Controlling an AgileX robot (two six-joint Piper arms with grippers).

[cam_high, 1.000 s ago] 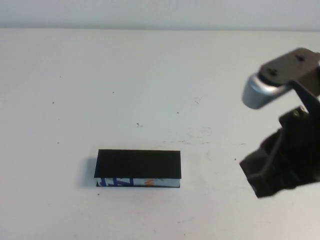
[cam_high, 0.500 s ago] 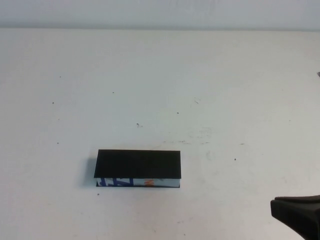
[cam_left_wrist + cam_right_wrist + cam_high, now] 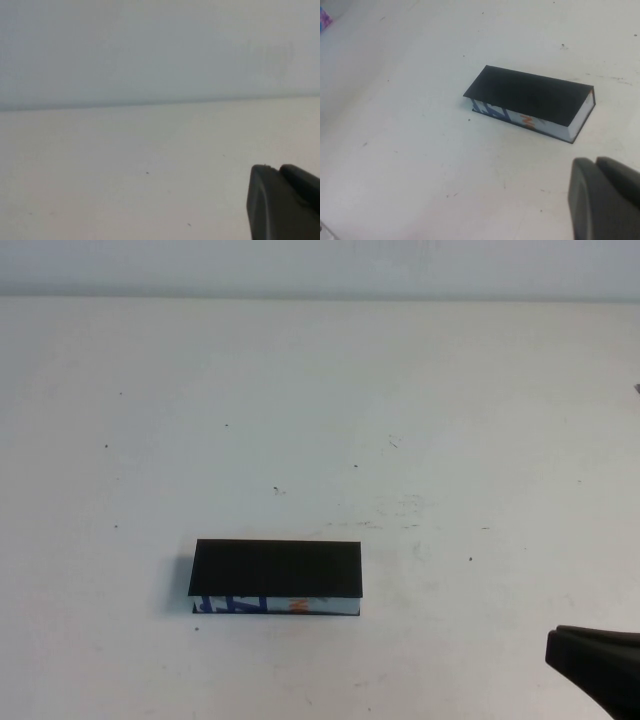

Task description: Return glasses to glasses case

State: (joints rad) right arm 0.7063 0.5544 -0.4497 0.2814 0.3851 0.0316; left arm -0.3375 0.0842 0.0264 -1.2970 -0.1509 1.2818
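The glasses case lies on the white table left of centre, its black lid down and its white front side with blue and orange print facing me. It also shows in the right wrist view. The glasses are not in view. My right gripper is at the near right corner of the table, well to the right of the case, shut and empty; it also shows in the right wrist view. My left gripper shows only in the left wrist view, shut and empty over bare table.
The white table bears small dark specks and scuff marks. Its far edge meets a pale wall. A bit of coloured print shows at one corner of the right wrist view.
My right arm has drawn back from above the table's right side to the near right corner. The case has not moved.
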